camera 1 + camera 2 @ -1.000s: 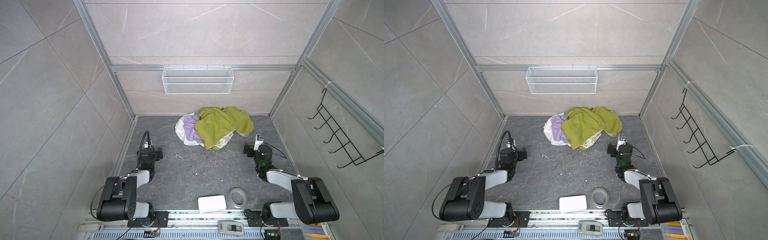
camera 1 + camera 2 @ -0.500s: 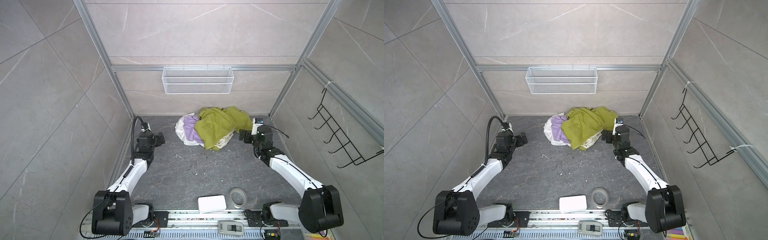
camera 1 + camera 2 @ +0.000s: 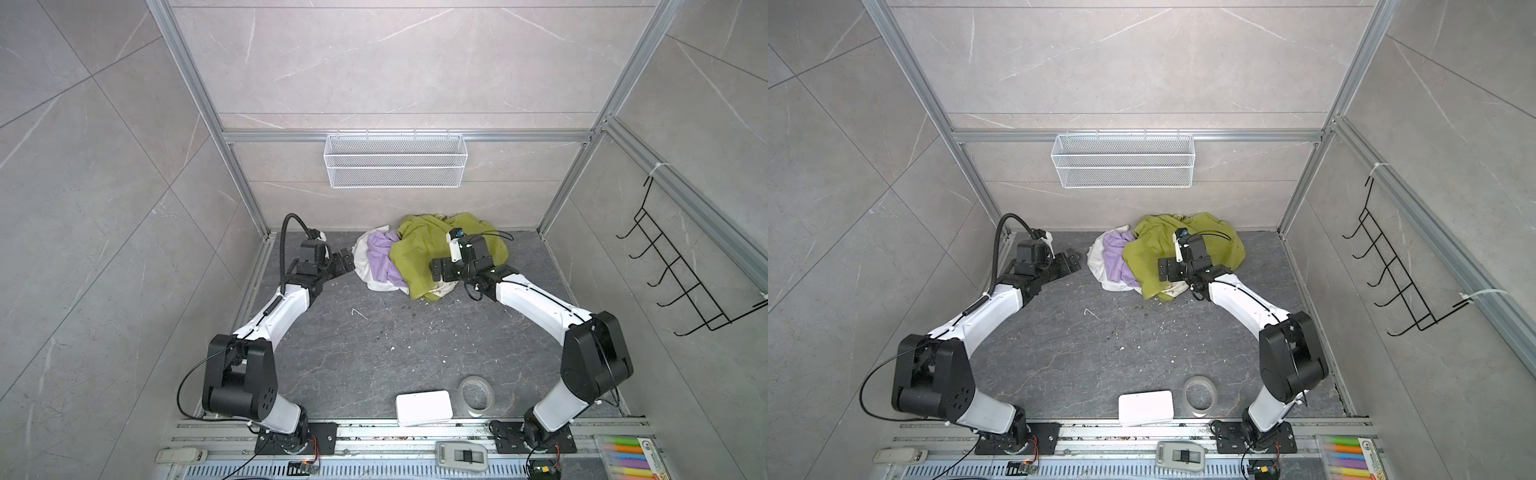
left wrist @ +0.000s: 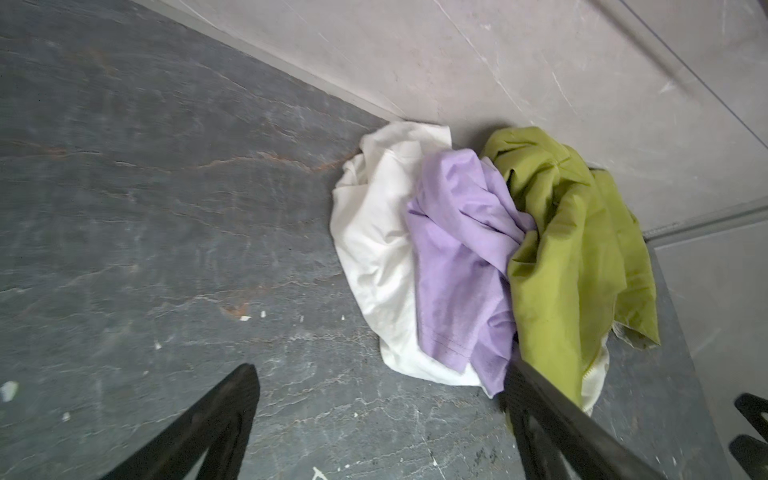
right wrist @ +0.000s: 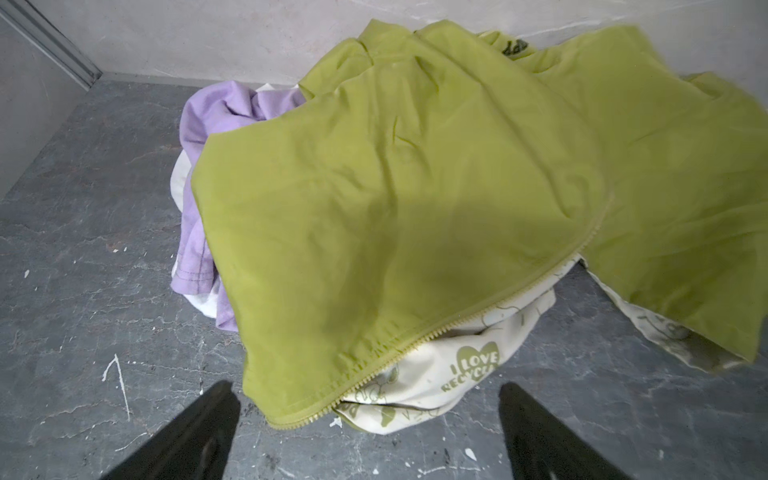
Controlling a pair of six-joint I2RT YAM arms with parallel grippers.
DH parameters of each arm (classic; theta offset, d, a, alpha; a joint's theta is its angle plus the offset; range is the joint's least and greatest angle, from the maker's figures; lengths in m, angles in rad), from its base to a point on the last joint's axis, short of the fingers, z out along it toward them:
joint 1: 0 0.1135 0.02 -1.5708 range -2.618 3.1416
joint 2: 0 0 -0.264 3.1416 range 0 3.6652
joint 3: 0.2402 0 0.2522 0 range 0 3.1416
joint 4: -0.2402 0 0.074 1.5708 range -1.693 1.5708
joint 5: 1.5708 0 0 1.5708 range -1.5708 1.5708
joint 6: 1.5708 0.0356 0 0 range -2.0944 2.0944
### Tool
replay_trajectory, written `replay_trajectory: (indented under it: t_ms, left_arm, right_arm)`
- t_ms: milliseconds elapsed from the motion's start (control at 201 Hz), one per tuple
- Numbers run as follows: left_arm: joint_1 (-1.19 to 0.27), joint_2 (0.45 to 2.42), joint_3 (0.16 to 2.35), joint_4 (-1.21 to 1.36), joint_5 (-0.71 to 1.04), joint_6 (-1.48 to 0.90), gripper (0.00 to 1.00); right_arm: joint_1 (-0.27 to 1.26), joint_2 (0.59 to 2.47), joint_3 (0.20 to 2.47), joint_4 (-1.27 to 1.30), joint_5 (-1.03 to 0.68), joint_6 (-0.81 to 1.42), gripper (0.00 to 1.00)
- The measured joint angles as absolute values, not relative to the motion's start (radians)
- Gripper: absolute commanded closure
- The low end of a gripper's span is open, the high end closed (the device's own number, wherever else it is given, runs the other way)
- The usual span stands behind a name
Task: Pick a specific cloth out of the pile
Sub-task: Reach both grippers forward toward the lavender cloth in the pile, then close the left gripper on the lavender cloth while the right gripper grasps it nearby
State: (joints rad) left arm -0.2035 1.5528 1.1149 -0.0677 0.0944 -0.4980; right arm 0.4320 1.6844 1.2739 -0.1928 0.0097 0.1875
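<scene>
Both left gripper (image 4: pixel 380 365) and right gripper (image 5: pixel 365 386) hover empty, jaws wide, at the heap of soft cloths (image 3: pixel 415 253), seemingly the approach step; next, pinch only the plain lavender fabric piece (image 4: pixel 457 249) wedged between white cloth (image 4: pixel 374 232) and olive-green cloth (image 5: pixel 415 187).

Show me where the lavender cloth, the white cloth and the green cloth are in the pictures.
lavender cloth (image 4: pixel 457 249): left wrist view, on its crumpled middle.
white cloth (image 4: pixel 374 249): left wrist view, on the bare part beside the lavender one.
green cloth (image 5: pixel 395 187): right wrist view, on its broad top face.
</scene>
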Motion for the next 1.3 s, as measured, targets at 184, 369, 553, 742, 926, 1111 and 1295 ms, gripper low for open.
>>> replay_trajectory:
  t_ms: [184,369,553,742,926,1111,1295]
  left_arm:
    - [-0.22,1.704,1.283,-0.102,0.176,-0.536,0.18]
    - [-0.22,1.876,1.475,-0.123,0.25,-0.57,0.25]
    - [-0.22,2.021,1.639,-0.156,0.297,-0.588,0.28]
    - [-0.22,2.119,1.767,-0.206,0.317,-0.6,0.33]
    - [-0.219,2.2,1.885,-0.258,0.319,-0.596,0.36]
    - [-0.217,2.267,1.971,-0.288,0.325,-0.579,0.37]
    - [-0.215,2.316,2.015,-0.299,0.327,-0.544,0.39]
  right_arm:
    - [0.463,1.744,1.357,-0.216,-0.006,0.173,0.0]
    - [0.487,1.769,1.382,-0.22,-0.016,0.149,0.0]
    - [0.501,1.816,1.419,-0.221,-0.029,0.123,0.0]
    - [0.517,1.892,1.518,-0.208,-0.047,0.089,0.0]
    - [0.544,1.941,1.594,-0.181,-0.058,0.054,0.0]
    - [0.559,1.963,1.627,-0.171,-0.068,0.039,0.0]
    - [0.56,1.963,1.627,-0.168,-0.068,0.033,0.0]
